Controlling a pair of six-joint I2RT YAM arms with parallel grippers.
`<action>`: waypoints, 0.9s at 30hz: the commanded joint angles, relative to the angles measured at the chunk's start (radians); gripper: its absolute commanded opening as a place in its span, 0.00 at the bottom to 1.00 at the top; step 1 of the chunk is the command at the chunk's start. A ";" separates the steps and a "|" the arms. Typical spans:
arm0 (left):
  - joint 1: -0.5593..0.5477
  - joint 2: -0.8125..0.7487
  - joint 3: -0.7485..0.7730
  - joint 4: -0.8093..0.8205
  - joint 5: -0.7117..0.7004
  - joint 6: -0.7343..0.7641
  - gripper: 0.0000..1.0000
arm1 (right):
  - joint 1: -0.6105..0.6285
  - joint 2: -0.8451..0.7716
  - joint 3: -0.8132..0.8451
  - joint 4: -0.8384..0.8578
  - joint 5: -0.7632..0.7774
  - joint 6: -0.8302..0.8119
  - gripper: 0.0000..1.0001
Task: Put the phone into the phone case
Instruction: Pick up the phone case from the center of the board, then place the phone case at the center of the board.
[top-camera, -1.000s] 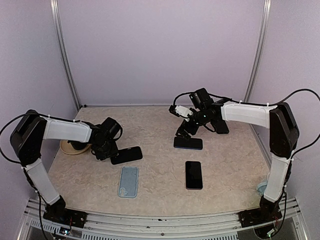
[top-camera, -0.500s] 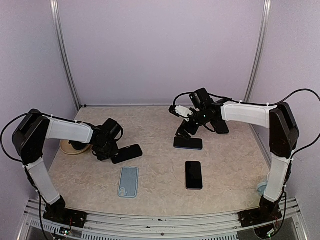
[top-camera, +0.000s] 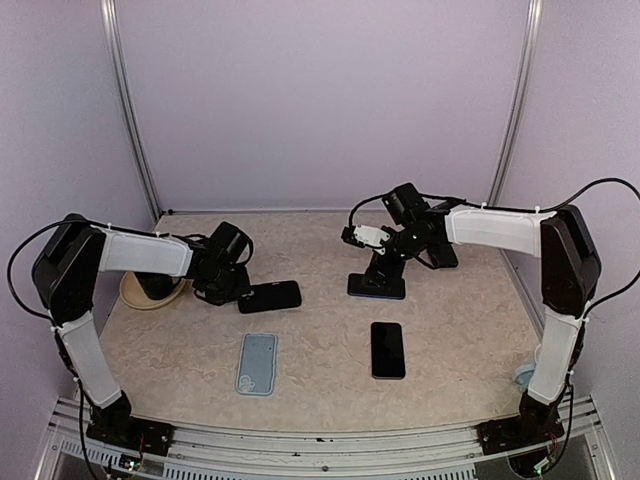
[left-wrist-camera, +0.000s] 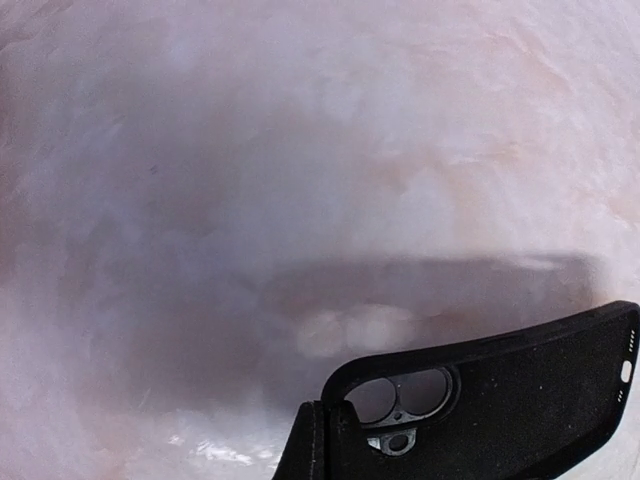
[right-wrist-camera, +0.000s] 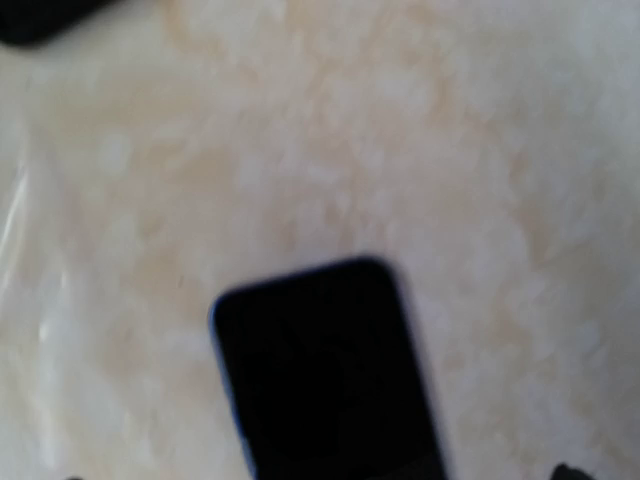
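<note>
My left gripper (top-camera: 228, 284) is shut on the camera-cutout end of a black phone case (top-camera: 270, 296). In the left wrist view its fingertips (left-wrist-camera: 335, 445) pinch the rim of the case (left-wrist-camera: 520, 400), which hangs just above the table over its own shadow. A dark phone with a blue edge (top-camera: 377, 287) lies flat at the centre right. My right gripper (top-camera: 381, 268) stands open directly above it. The right wrist view shows the phone (right-wrist-camera: 330, 370) blurred between the fingers, with nothing gripped.
A second black phone (top-camera: 388, 350) lies nearer the front. A light blue phone case (top-camera: 257, 363) lies front left of it. A tan dish (top-camera: 140, 295) sits at the left edge behind my left arm. A pale object (top-camera: 525, 376) rests by the right arm's base.
My left gripper has shut on the black case, carried it right and away from the front edge, and turned it level. My right gripper has shifted slightly right, over the blue-edged phone.
</note>
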 joint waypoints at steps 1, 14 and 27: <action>0.010 0.025 0.073 0.101 0.123 0.154 0.00 | -0.047 -0.021 -0.021 -0.074 -0.078 -0.076 1.00; 0.011 0.227 0.310 0.023 0.197 0.415 0.00 | -0.100 0.033 -0.022 -0.048 -0.212 -0.137 1.00; 0.025 0.282 0.379 -0.025 0.179 0.456 0.12 | -0.120 0.105 -0.012 -0.034 -0.250 -0.228 1.00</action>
